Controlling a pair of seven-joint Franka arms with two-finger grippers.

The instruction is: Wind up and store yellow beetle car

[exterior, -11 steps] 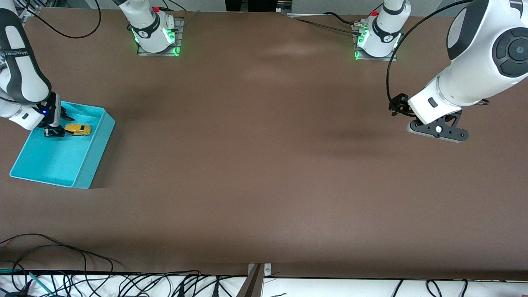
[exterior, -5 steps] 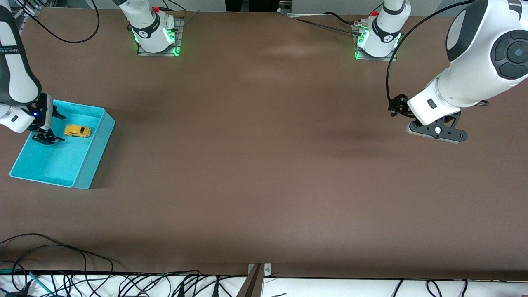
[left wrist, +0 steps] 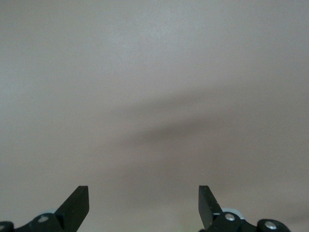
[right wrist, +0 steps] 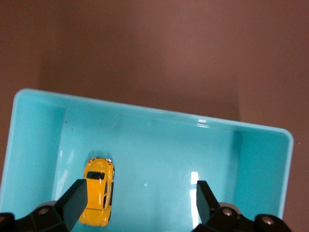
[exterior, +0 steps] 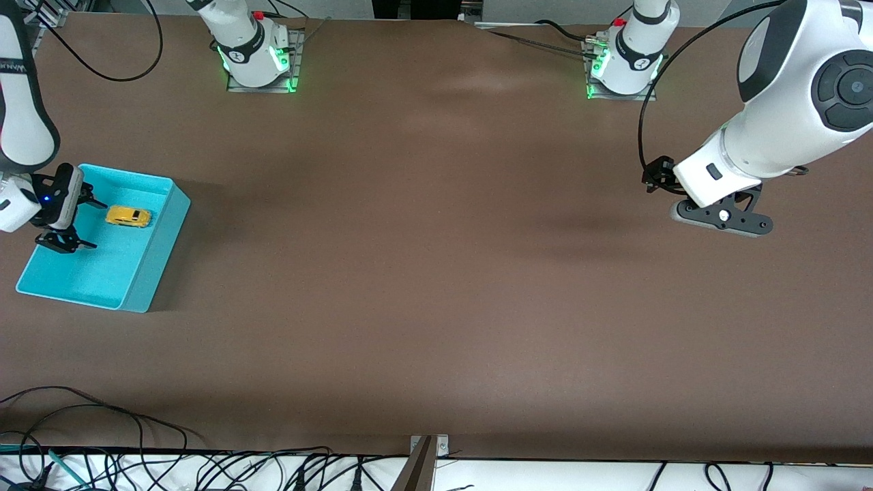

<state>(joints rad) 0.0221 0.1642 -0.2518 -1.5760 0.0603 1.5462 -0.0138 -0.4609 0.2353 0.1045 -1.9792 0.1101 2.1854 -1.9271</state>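
The yellow beetle car (exterior: 128, 216) lies on the floor of the cyan bin (exterior: 160, 252) at the right arm's end of the table. It also shows in the right wrist view (right wrist: 98, 191), inside the bin (right wrist: 260, 159). My right gripper (exterior: 74, 224) is open and empty, up over the bin's outer edge, beside the car and apart from it. In its wrist view the right gripper (right wrist: 141, 203) has one finger over the car's side. My left gripper (left wrist: 144, 205) is open and empty over bare table at the left arm's end; it shows in the front view (exterior: 724, 216) too.
Brown table top (exterior: 436, 273) fills the middle. Both arm bases (exterior: 258, 54) stand along the back edge. Loose cables (exterior: 136, 464) lie past the table's front edge.
My right gripper has let go of the car, left it in the bin and drawn back and up toward the bin's outer edge. The left arm has not moved.
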